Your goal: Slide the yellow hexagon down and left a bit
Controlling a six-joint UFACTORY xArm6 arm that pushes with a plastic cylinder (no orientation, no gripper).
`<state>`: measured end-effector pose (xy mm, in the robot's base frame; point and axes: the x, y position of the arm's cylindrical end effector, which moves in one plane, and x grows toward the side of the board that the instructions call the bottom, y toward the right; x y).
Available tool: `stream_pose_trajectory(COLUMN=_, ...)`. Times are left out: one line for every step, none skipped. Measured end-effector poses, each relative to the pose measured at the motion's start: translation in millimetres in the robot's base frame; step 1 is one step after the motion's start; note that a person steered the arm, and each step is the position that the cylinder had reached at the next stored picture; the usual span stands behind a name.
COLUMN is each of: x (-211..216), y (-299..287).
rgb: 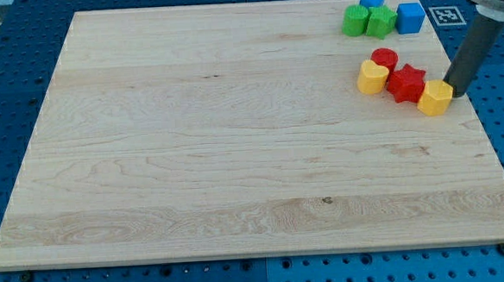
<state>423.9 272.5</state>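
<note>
Blocks are gathered at the view's top right of the wooden bench [235, 142], in two groups. The yellow hexagon [435, 98] is found near the bench's right edge, at the lower right end of the nearer group. The rod [472, 52] is seen coming down from the view's top right corner, and my tip [459, 93] is set just at the hexagon's right side, touching it or very nearly so; which of the two cannot be told. No jaws are carried by the end effector, which is a plain rod, so nothing is held and no opening is shown. A red star [406, 83] is placed against the hexagon's left side. A yellow heart [371, 77] is set just left of the star, and a red block [384, 59], rounded in outline, is seen just above the two. Farther up, near the top edge, a green block [355, 20] and a second green block [381, 20] are set side by side, with a blue cube [411, 17] to their right and another blue block [372, 0] behind them.
</note>
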Motion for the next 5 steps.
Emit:
stream_pose_trajectory(x=9, y=-30)
stream_pose_trajectory(x=20, y=-64)
stream_pose_trajectory(x=52, y=-79)
stream_pose_trajectory(x=93, y=-90)
stream_pose_trajectory(x=121, y=-109)
